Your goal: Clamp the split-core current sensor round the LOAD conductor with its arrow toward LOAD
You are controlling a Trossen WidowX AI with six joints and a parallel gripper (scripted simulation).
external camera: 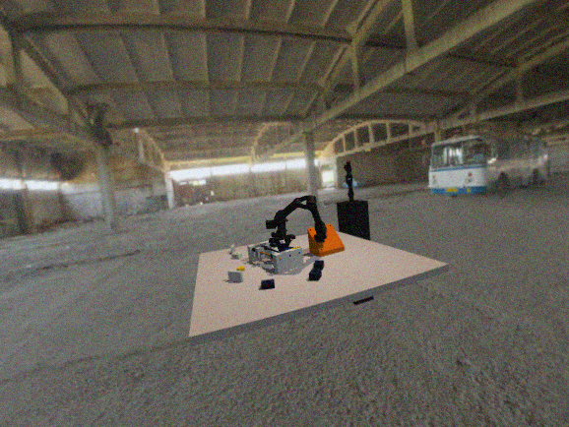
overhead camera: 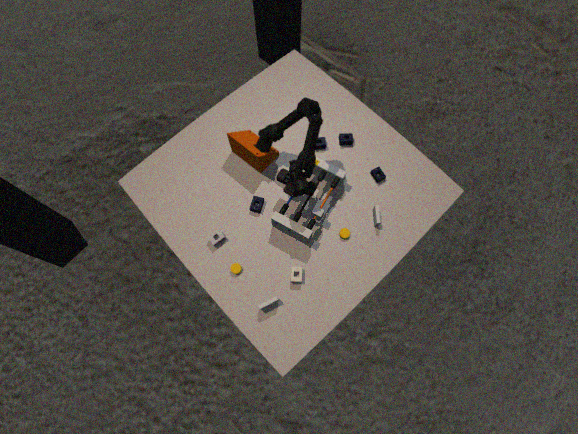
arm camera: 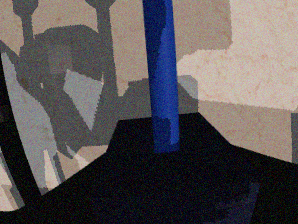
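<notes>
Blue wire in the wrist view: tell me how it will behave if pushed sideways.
The blue wire runs dead straight, so it is probably stiff or taut, not floppy. It looks smooth and round, so the dark clamp it passes through might slide along it.

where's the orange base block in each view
Top: orange base block, left of and above centre, at the arm's foot.
Exterior: orange base block, just right of centre, behind the grey fixture.
Wrist: not in view.
Shared landmark: the black arm rising from the block.
</notes>
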